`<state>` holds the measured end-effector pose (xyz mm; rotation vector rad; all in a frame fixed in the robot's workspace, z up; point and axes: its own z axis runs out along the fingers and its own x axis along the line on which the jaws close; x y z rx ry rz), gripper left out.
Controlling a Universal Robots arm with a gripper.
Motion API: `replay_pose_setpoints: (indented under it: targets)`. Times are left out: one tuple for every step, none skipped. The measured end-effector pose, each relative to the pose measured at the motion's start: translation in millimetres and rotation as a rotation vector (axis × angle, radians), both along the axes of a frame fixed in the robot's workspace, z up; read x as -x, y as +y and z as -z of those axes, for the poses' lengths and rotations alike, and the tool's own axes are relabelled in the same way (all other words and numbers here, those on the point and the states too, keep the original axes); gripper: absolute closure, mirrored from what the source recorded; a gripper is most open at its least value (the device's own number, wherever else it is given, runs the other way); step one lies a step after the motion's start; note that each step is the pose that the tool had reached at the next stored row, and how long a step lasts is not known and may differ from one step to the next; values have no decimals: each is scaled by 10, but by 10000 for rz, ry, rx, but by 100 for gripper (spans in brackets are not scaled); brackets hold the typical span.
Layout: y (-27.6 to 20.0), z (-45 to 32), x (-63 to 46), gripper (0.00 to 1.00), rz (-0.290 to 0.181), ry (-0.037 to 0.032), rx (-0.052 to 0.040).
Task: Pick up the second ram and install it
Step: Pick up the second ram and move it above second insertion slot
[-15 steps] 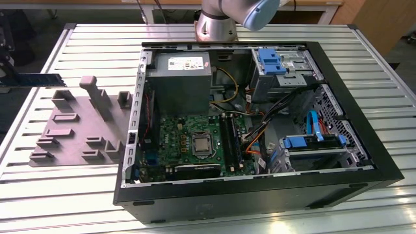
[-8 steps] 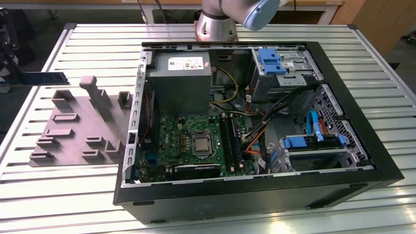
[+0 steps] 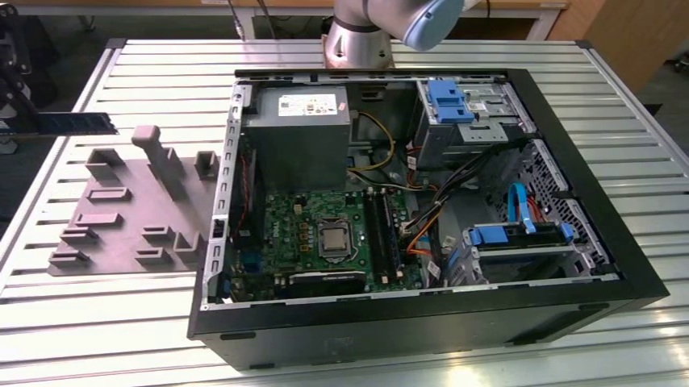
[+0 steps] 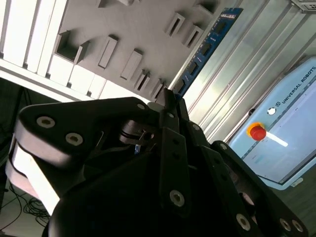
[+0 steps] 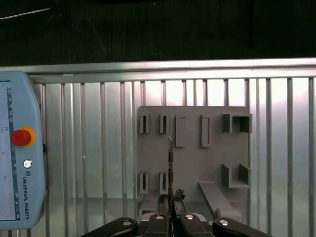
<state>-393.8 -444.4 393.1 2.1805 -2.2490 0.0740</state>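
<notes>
The second ram (image 3: 77,122) is a thin blue-green stick held in the air above the table's edge at the exterior view's left, beyond the grey holder tray (image 3: 129,214). My gripper (image 3: 19,119) is shut on it. The second wrist view has the stick (image 4: 207,47) running out from between the dark fingers (image 4: 173,111) over the tray. Edge-on in the first wrist view, the stick (image 5: 170,160) sticks out from the gripper (image 5: 170,200). The open computer case (image 3: 603,266) lies at the exterior view's right, with black memory slots (image 3: 382,230) on the green motherboard (image 3: 312,234).
The grey tray has several upright blocks and slots (image 5: 202,131). A teach pendant with a red stop button (image 5: 20,137) lies on the slatted table beside the tray. Inside the case are a power supply (image 3: 296,121), cables and blue drive brackets (image 3: 447,101).
</notes>
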Motion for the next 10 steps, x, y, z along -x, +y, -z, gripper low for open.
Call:
replay_pose_setpoints:
  targets:
    - [1,0,-17,86,1,1,0]
    - [1,0,-37,86,0,1,0]
    - [1,0,-64,86,0,1,1]
    - [1,0,-90,86,0,1,1]
    - [2,-1,-117,86,1,1,1]
    - [2,0,-142,86,1,1,1]
    - [2,0,-168,86,1,1,0]
    - [2,0,-193,86,1,1,1]
    - [3,-1,-217,86,1,1,1]
    - [3,-1,-240,86,1,1,1]
